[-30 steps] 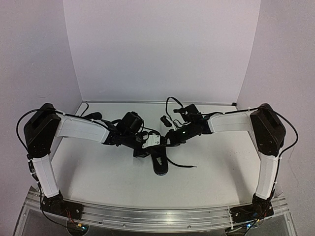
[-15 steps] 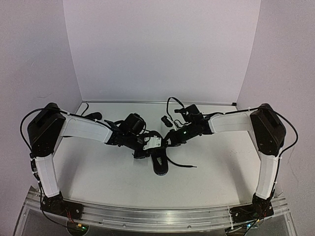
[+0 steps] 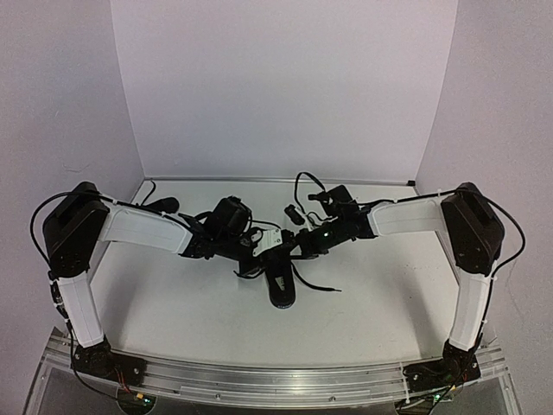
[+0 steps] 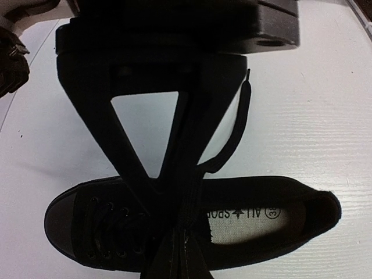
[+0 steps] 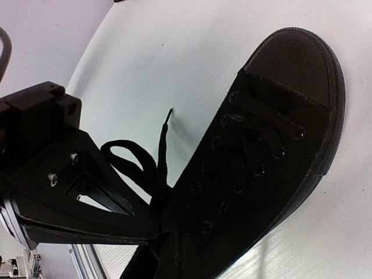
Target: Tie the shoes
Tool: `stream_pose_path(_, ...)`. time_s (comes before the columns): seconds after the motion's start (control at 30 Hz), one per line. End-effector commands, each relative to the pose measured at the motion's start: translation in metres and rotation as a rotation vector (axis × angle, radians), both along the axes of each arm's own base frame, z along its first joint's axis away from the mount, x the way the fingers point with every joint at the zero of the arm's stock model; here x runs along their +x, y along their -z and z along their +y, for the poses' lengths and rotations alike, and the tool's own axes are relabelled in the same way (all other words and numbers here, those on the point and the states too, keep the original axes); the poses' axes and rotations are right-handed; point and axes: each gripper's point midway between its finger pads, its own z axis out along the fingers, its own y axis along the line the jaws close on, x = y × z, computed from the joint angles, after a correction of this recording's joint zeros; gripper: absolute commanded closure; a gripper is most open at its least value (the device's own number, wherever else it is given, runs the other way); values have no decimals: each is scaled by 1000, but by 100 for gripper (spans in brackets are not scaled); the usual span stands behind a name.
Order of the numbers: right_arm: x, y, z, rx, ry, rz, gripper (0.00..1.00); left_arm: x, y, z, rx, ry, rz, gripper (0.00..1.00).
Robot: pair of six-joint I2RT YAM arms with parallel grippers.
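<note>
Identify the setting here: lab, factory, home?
Probably a lab robot test cell: plain white backdrop panels boxing in a white tabletop, two white-and-black robot arms on an aluminium rail, two black low-top lace-up shoes.

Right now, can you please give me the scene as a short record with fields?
shoes: two seen, on the table, no finished bow
left gripper: shut, pinching a lace over the shoe
right gripper: shut on a lace loop beside the shoe
loose lace end: lying on the table, right of the shoe
</note>
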Motion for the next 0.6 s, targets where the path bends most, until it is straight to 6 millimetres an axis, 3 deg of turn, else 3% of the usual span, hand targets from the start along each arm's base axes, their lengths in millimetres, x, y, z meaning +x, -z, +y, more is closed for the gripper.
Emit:
stream_pose_path(0.0,4,-37,2,71,2,-71,100,15,-9,-10,-59,-87,16,100)
stream_pose_path(0.27,3,-38,3,81,-1,-68,100,22,2,-7,-67,-172,58,100)
stream_pose_path(0.57,-3,-34,2,94,-7,-49,100,30,-1,-12,-226,-296,154,100)
